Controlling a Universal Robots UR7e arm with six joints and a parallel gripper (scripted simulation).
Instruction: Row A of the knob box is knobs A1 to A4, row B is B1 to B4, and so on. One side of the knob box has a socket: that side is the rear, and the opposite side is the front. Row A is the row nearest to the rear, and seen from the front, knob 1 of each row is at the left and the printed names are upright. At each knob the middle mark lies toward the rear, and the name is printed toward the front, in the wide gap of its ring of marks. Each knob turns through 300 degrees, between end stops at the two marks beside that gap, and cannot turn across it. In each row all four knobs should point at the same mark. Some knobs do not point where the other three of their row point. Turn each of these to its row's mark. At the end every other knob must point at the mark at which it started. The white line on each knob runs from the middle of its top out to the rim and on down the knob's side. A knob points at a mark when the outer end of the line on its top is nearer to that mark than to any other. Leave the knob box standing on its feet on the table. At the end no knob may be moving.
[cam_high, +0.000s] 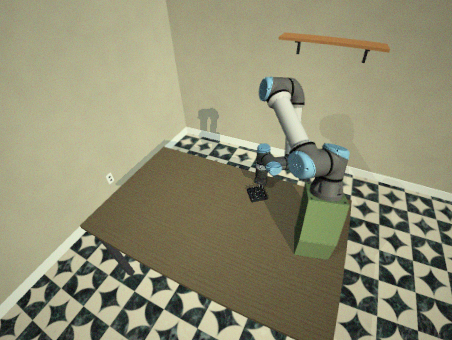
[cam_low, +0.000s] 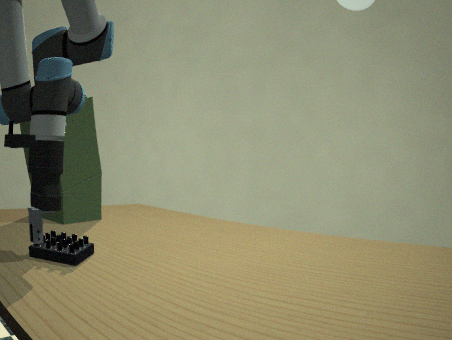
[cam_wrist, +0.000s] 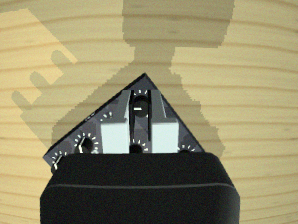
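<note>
The black knob box (cam_high: 257, 193) stands on the wooden table close to the arm's base. It also shows at the far left in the exterior view (cam_low: 61, 248), with its knobs sticking up. In the wrist view one corner of the knob box (cam_wrist: 143, 83) points away from me, and several white-marked knobs (cam_wrist: 85, 144) show to the left of the fingers. My gripper (cam_wrist: 141, 105) points straight down over that corner and is shut on the corner knob (cam_wrist: 139, 104), whose white line shows between the two pale finger pads. It also shows in the top and exterior views (cam_high: 259, 183) (cam_low: 36, 231). The knob names are too small to read.
The green pedestal (cam_high: 321, 222) that carries the arm stands on the table just right of the box, and shows behind it in the exterior view (cam_low: 75, 165). An orange shelf (cam_high: 334, 42) hangs on the far wall. The table's edge lies close to the box at the back.
</note>
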